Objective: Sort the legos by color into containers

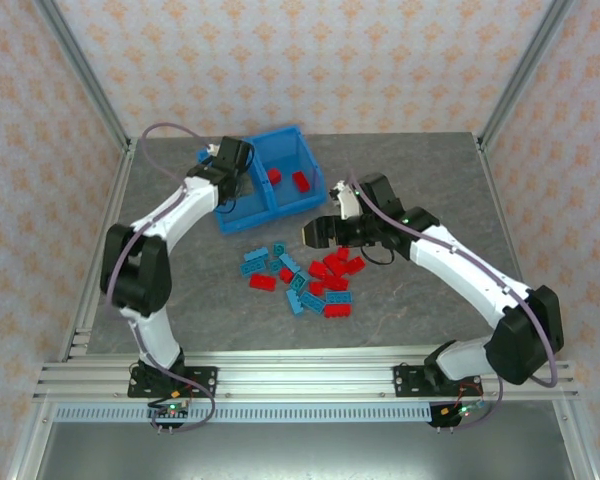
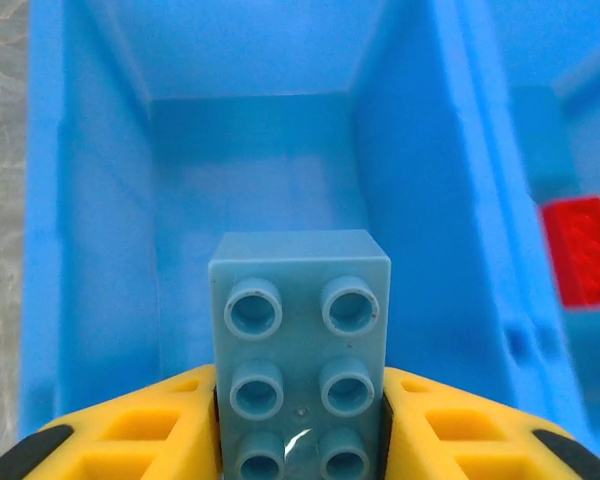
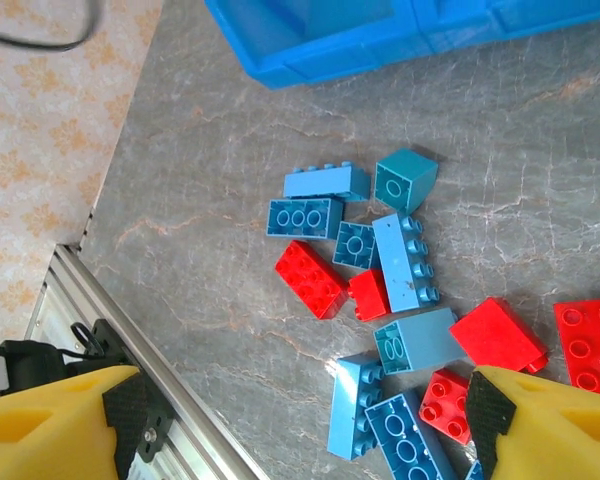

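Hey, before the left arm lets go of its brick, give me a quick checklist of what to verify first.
1. Left tool grips the teal-blue brick: ok, shut on it.
2. Brick is over the left compartment: ok, inside its walls.
3. Colour match: ok, no red on its visible floor; the red bricks lie in the right compartment.
4. Drop height above the floor: cannot tell.
5. Right tool out of the way: ok, open over the pile, apart from the bin.
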Controlling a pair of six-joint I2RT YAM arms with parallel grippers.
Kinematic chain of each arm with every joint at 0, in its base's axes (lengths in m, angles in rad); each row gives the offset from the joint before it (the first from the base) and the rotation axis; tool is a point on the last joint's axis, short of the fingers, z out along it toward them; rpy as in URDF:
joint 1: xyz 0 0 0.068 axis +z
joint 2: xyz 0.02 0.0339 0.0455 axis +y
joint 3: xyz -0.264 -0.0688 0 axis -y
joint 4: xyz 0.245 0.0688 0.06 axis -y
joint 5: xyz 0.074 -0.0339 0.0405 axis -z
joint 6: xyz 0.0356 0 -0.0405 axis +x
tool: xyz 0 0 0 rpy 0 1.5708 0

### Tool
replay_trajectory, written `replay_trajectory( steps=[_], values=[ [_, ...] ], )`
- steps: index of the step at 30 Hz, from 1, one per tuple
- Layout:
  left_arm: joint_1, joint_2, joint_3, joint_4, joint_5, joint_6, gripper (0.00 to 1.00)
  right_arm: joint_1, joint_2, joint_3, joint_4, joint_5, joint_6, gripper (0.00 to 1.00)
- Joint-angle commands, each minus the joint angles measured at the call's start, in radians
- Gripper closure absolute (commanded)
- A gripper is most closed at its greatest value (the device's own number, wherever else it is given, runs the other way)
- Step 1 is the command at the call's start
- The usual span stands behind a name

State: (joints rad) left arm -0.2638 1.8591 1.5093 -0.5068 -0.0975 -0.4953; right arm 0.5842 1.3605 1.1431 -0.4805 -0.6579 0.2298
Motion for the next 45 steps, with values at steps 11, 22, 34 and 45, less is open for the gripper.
replay_trajectory(
  steps=[11,22,34,45],
  values=[
    [0.054,0.239,0.226,-0.055,0.05,-0.034,0.46,0.003,-0.071,0.004,0.016,0.049,0.021,0.15],
    [0.007,-0.119,0.008,0.001,0.111,-0.031,0.43,0.002,-0.065,-0.007,0.052,0.106,0.044,0.15],
    [-0.177,-0.429,-0.456,0.03,0.079,-0.095,0.42,0.002,0.028,0.033,0.098,0.09,0.056,0.15],
    [-0.184,-0.26,-0.54,0.144,0.182,-0.177,0.16,0.002,0.019,0.019,0.076,0.11,0.065,0.15]
  ],
)
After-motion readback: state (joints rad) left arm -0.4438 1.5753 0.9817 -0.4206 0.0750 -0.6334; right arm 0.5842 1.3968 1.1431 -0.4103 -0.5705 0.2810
